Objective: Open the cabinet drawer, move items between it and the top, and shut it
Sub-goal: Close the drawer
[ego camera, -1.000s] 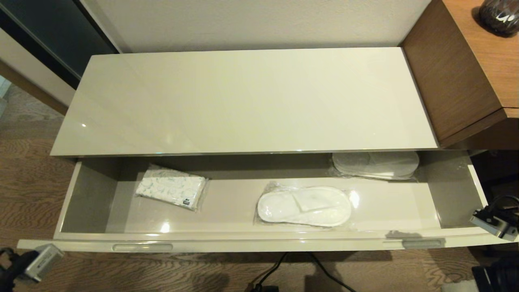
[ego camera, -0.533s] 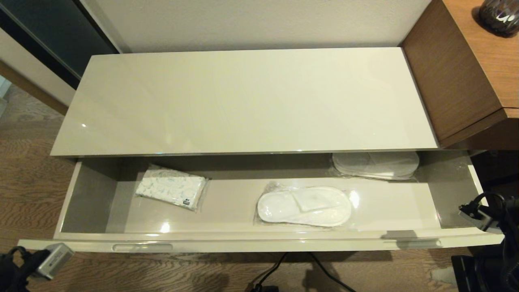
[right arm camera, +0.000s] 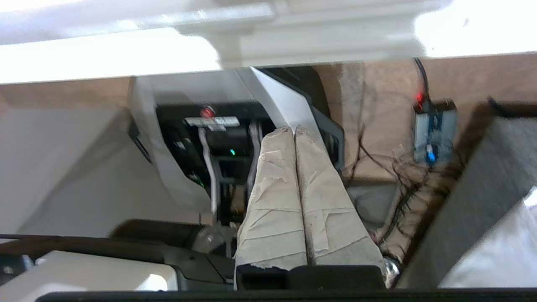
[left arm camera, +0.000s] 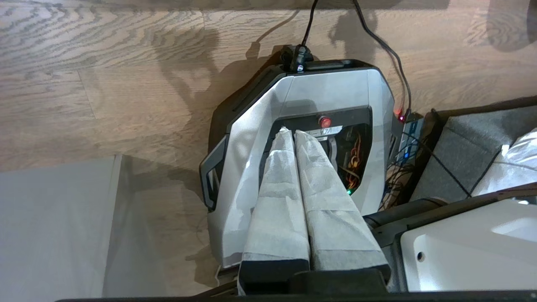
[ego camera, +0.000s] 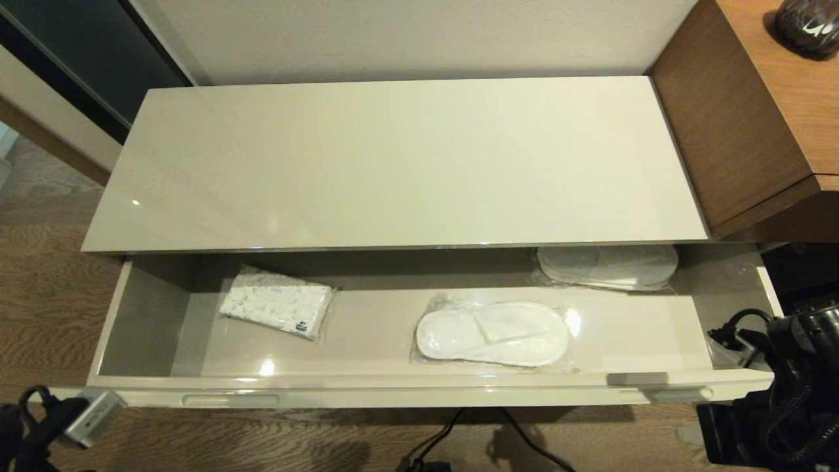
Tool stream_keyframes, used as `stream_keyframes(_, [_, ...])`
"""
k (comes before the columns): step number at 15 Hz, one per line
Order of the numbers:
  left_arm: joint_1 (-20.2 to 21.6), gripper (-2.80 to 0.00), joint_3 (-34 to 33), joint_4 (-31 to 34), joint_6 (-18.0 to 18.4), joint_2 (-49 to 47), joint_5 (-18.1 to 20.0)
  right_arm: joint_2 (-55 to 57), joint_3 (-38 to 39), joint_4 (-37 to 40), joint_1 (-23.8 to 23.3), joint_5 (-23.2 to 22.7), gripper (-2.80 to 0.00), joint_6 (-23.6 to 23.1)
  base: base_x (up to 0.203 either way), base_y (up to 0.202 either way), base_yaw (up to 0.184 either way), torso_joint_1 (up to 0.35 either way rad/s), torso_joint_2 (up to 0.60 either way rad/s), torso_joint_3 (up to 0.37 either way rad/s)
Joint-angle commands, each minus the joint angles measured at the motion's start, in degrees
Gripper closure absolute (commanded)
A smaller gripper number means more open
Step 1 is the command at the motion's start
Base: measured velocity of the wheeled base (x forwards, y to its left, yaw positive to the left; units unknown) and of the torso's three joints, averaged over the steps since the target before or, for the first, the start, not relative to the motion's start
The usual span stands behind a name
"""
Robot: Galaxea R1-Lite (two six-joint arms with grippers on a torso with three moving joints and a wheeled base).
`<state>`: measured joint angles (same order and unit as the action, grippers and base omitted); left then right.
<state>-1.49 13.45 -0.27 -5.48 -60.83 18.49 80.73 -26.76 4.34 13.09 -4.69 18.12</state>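
Note:
The cabinet drawer (ego camera: pixel 419 395) stands pulled out, wide open, below the glossy cream top (ego camera: pixel 400 164), which is bare. One wrapped pair of white slippers (ego camera: pixel 491 333) lies mid-drawer. A second pair (ego camera: pixel 606 265) sits at the back right, half under the top. My left arm (ego camera: pixel 46 426) hangs low outside the drawer's front left corner. Its gripper (left arm camera: pixel 289 131) is shut on nothing and points down at the robot base. My right arm (ego camera: pixel 786 380) is by the drawer's right front corner, its gripper (right arm camera: pixel 295 129) likewise shut and empty.
A white-and-blue patterned packet (ego camera: pixel 276 303) lies in the drawer's left part. The taller brown wood-grain desk (ego camera: pixel 754 118) adjoins the cabinet on the right, with a dark round object (ego camera: pixel 806 26) on it. Black cables (ego camera: pixel 459 432) trail on the wood floor before the drawer.
My right arm has moved left, now overlapping the drawer's right front corner. My left arm has shifted slightly right. The drawer and its contents have not moved.

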Motion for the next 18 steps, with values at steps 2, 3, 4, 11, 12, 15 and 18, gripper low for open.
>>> stream_keyframes(2, [-0.01,0.0,-0.29,0.02,0.47,-1.72,0.19,4.58,-0.05,-1.63,0.08,-0.07,0.0,0.02,0.0,0.0,0.0,0.0,0.0,0.0])
stream_keyframes(3, [0.02,0.0,-0.51,-0.51,0.51,-3.21,-0.18,5.25,0.17,-4.27,0.09,0.03,0.0,0.2,0.0,0.0,0.0,0.0,0.0,0.0])
stream_keyframes(4, [0.08,0.0,-0.26,-1.05,0.03,-3.77,-0.3,5.79,0.43,-6.49,0.09,0.11,0.0,0.25,0.0,0.0,0.0,0.0,0.0,0.0])
stream_keyframes(11, [0.03,0.0,-0.69,-8.14,-5.86,-10.89,-0.64,6.75,0.48,-9.52,0.06,0.39,0.0,0.52,0.0,0.0,0.0,0.0,0.0,0.0])
stream_keyframes(12, [0.0,0.0,-0.66,-8.68,-6.17,-11.93,-0.8,6.45,0.3,-9.54,0.09,0.39,0.0,0.52,0.0,0.0,0.0,0.0,0.0,0.0])
stream_keyframes(15, [-0.18,0.0,-0.26,-8.87,-6.91,-14.06,-1.0,6.28,0.3,-10.4,0.09,0.39,0.0,0.52,0.0,0.0,0.0,0.0,0.0,0.0])
stream_keyframes(18, [-2.84,0.0,0.58,-8.88,-8.95,-15.44,-1.09,6.55,0.04,-11.99,0.0,0.39,0.0,0.6,0.0,0.0,0.0,0.0,0.0,0.0])
